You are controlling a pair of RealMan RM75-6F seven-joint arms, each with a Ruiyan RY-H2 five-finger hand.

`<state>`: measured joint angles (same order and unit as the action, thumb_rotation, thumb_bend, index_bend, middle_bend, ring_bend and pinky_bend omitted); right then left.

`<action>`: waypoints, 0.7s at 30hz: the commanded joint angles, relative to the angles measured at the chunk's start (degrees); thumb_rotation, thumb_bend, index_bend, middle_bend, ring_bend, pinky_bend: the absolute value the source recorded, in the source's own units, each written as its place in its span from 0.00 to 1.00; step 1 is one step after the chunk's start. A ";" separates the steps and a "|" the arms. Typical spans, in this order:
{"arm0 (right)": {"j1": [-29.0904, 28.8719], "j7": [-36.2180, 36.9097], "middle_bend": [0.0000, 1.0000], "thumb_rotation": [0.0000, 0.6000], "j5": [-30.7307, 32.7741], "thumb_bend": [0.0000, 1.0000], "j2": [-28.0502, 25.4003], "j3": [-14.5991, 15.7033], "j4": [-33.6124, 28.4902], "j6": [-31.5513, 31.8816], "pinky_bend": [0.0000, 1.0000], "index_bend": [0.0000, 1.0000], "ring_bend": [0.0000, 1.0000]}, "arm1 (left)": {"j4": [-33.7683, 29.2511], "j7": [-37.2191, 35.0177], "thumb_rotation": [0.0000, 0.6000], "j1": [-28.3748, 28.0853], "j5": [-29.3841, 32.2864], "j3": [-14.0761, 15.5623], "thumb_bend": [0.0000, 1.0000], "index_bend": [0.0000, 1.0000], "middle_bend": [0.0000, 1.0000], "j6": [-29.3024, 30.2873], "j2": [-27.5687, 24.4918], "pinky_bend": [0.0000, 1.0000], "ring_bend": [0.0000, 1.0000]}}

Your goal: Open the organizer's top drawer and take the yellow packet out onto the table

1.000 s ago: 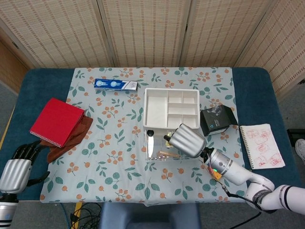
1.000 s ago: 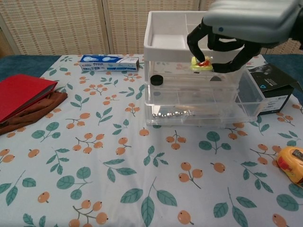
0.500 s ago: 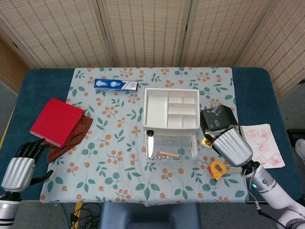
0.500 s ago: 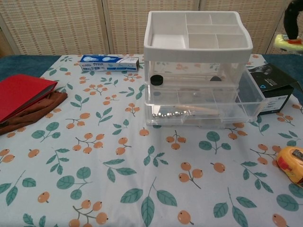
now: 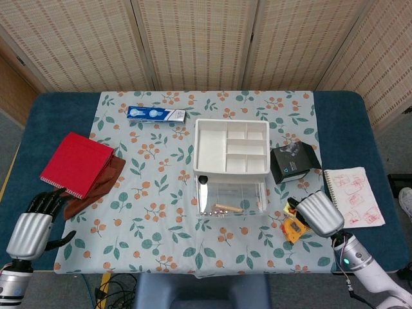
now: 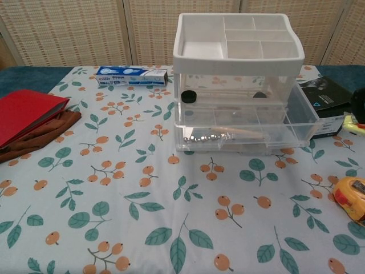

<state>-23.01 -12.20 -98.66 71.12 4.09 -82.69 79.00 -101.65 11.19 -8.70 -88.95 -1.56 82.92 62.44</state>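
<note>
The organizer (image 5: pixel 230 147) stands mid-table with a white compartment tray on top. Its clear top drawer (image 5: pixel 230 195) is pulled out toward me, also seen as the drawer (image 6: pixel 245 117) in the chest view. My right hand (image 5: pixel 320 214) is low at the organizer's right, above the table by the tape measure, and holds the yellow packet (image 5: pixel 288 208) at its fingertips. The chest view shows only dark fingers (image 6: pixel 359 104) and a sliver of the packet (image 6: pixel 353 124) at the right edge. My left hand (image 5: pixel 31 232) hangs off the table's front left corner, holding nothing, its fingers apart.
A yellow tape measure (image 5: pixel 294 230) lies just under the right hand. A black box (image 5: pixel 293 161) and a spiral notepad (image 5: pixel 351 196) sit to the right. A toothpaste box (image 5: pixel 156 114) lies at the back, and a red notebook (image 5: pixel 76 164) on brown cloth (image 5: pixel 96 187) at left.
My right hand lifted the yellow packet out of the top drawer, carried it right, then lowered it toward the table beside the tape measure. The left hand barely moved.
</note>
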 commanded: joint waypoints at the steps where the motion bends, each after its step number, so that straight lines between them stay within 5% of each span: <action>1: 0.00 2.05 0.97 1.00 -0.51 0.60 3.58 0.36 3.34 -1.68 1.00 0.68 1.00 | -0.09 0.15 1.00 0.08 0.10 0.01 0.18 0.20 0.13 0.09 -0.01 0.13 0.14; 6: -0.86 3.46 0.97 1.00 -0.60 0.60 7.38 0.49 6.71 -4.47 1.00 0.65 1.00 | -0.26 0.56 1.00 0.06 0.18 0.14 0.18 0.20 0.13 -0.13 0.01 0.13 0.14; 14: -1.48 4.33 0.93 1.00 1.16 0.43 10.27 -0.01 7.46 -7.77 1.00 0.39 1.00 | -0.20 0.80 1.00 0.12 0.70 0.16 0.18 0.20 0.13 -0.30 0.07 0.13 0.14; 21: -0.24 3.51 0.93 1.00 2.27 0.35 9.17 -0.40 5.40 -6.61 1.00 0.31 1.00 | 0.43 0.50 1.00 -0.13 1.32 0.01 0.18 0.20 0.13 -0.89 0.36 0.13 0.14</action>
<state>-23.73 -8.33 -96.58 80.82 3.92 -76.72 71.59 -101.20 11.68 -8.83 -87.63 -1.55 82.02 62.81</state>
